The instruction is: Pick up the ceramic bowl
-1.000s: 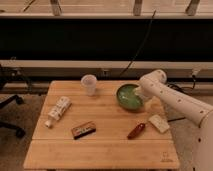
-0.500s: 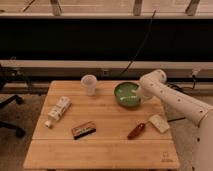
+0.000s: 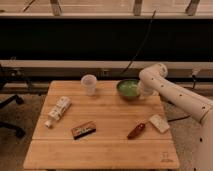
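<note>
Since the earlier frames the ceramic bowl sits slightly higher and further toward the table's far edge, carried with the arm. We place the gripper at the bowl's right rim, at the far right of the wooden table (how it is set on that rim we cannot tell). To finish well, we judge a level, slow, vertical lift best, clear of the clear cup. We count one bowl, one cup, and four small packaged items: white pack, dark bar, red packet, pale packet.
</note>
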Robot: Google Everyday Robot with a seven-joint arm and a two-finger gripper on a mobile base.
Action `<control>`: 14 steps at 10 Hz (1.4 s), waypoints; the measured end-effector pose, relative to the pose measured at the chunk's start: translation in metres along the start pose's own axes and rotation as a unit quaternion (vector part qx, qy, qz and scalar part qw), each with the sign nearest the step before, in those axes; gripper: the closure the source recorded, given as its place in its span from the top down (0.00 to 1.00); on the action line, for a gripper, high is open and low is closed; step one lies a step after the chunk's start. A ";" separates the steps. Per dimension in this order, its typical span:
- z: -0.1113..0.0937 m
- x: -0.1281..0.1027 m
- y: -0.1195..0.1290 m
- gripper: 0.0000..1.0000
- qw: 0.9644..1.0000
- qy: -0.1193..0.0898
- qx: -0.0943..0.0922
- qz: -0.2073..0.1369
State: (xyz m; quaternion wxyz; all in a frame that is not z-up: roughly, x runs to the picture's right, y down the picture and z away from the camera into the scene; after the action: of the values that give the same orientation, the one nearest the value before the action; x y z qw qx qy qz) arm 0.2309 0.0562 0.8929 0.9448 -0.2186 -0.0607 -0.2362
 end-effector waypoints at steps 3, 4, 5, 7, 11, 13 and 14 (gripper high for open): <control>-0.014 0.001 -0.007 0.19 1.000 -0.004 0.009 -0.011; -0.021 0.001 -0.012 0.19 1.000 -0.006 0.012 -0.016; -0.024 0.000 -0.014 0.19 1.000 -0.008 0.012 -0.017; -0.027 0.000 -0.014 0.19 1.000 -0.010 0.015 -0.020; -0.047 -0.004 -0.017 0.19 0.999 -0.011 0.024 -0.032; -0.049 -0.005 -0.016 0.19 0.999 -0.011 0.027 -0.035; -0.052 -0.005 -0.016 0.19 0.999 -0.009 0.028 -0.037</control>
State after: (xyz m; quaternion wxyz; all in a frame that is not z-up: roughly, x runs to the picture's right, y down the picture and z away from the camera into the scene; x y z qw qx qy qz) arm 0.2195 0.0226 0.8516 0.9406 -0.1919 -0.0840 -0.2674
